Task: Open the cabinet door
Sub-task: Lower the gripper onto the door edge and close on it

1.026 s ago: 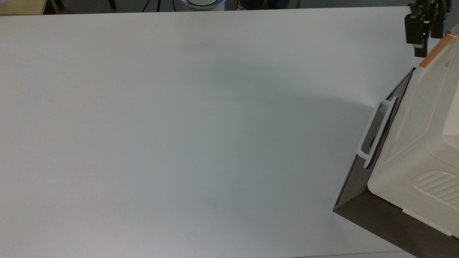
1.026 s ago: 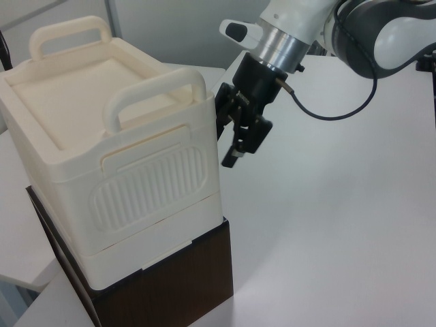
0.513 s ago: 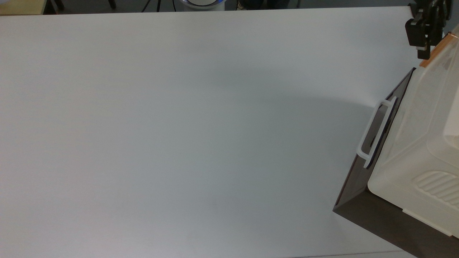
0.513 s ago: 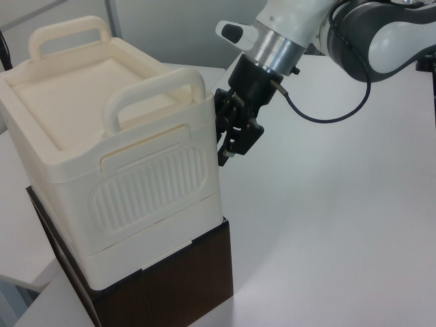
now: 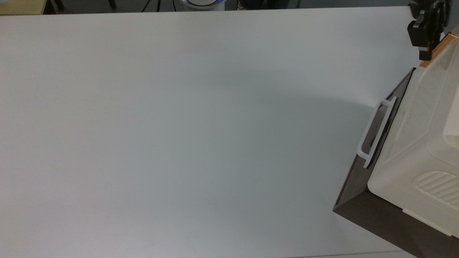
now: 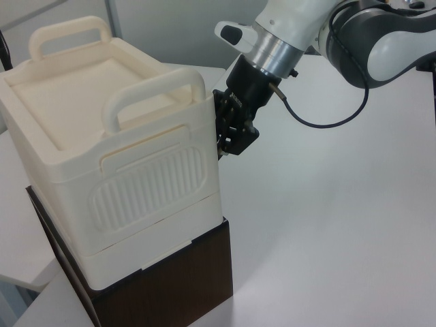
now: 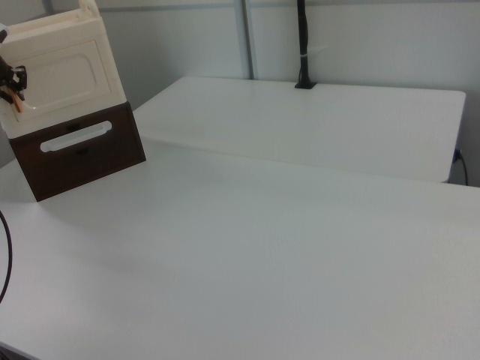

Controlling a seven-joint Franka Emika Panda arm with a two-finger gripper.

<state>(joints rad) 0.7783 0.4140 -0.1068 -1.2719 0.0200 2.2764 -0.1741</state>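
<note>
No legible markings, gripper (image 6: 225, 144) at door (image 7: 66, 69) handle (image 5: 435, 51), finger state cannot be told, desk (image 5: 179, 125) beneath.

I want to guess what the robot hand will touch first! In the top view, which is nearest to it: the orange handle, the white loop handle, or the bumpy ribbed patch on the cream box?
1. Orange bar handle: right beside the gripper, at the top view's upper right.
2. White loop handle: lower, on the dark brown panel.
3. Ribbed patch: farthest, low on the cream box at the top view's right edge.
</note>
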